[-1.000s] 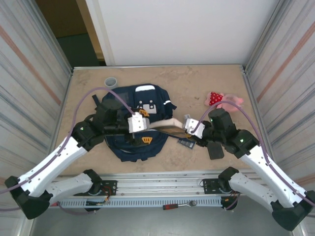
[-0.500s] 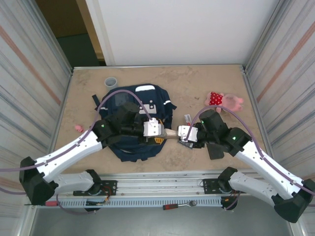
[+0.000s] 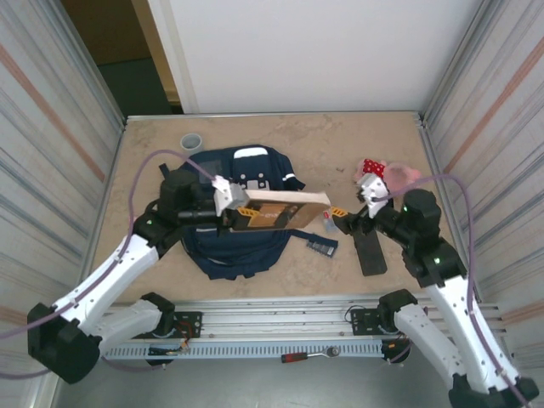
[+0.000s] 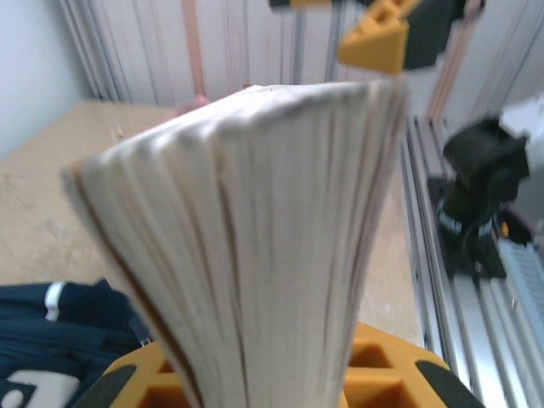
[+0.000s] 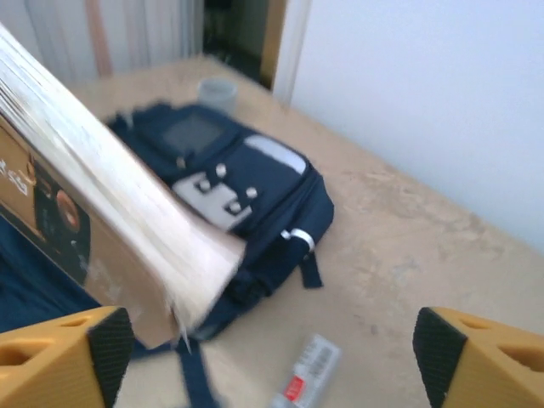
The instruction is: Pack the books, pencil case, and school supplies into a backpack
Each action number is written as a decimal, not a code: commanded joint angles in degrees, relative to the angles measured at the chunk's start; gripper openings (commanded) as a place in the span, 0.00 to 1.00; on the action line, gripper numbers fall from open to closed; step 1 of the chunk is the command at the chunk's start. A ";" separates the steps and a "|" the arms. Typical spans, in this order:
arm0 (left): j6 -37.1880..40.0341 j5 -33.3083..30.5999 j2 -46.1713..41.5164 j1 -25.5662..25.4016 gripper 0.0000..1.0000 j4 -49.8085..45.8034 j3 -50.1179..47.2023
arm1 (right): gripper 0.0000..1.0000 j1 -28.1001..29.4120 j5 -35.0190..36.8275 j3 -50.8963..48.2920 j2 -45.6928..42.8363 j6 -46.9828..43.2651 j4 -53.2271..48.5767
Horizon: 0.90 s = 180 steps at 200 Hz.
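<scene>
Book (image 3: pixel 285 208) juts from clenched left end effector (image 3: pixel 240 212), free end near the spread right end effector (image 5: pixel 272 340).

book: thick brown-cover book (image 3: pixel 285 208) (image 4: pixel 246 238) (image 5: pixel 102 221), orange-tan picture, pale page edges; lifted over the backpack, long axis left-right, left end clamped in left end effector (image 3: pixel 237 213), right end free
backpack: large navy fabric backpack (image 3: pixel 246 170) (image 5: pixel 229 178) (image 4: pixel 51 331), white patches; flat on bench (image 3: pixel 340 144), left of centre
supplies: dark grey grid-faced piece (image 3: pixel 321 247) flat, just right of backpack; slim grey piece with red mark (image 3: pixel 327 221) (image 5: pixel 304 370) flat, near it, apart
</scene>
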 commanded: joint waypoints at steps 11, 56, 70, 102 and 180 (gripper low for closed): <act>-13.10 10.13 -3.03 2.12 0.00 16.30 -0.94 | 0.98 -1.98 -6.13 -8.92 -6.84 23.65 14.34; -20.11 14.81 -0.45 2.15 0.00 21.86 1.26 | 0.99 -1.81 -15.75 -13.40 -4.88 33.41 27.16; -21.82 15.19 -0.31 2.12 0.01 24.10 0.81 | 0.99 -1.63 -19.24 -13.23 -2.12 35.33 30.71; -24.17 16.01 -0.13 2.10 0.01 26.72 0.75 | 0.94 -0.32 -34.15 -9.86 6.27 36.64 37.53; -22.66 11.00 0.41 2.10 0.21 21.22 1.15 | 0.00 0.39 -45.09 -3.22 14.42 32.75 38.66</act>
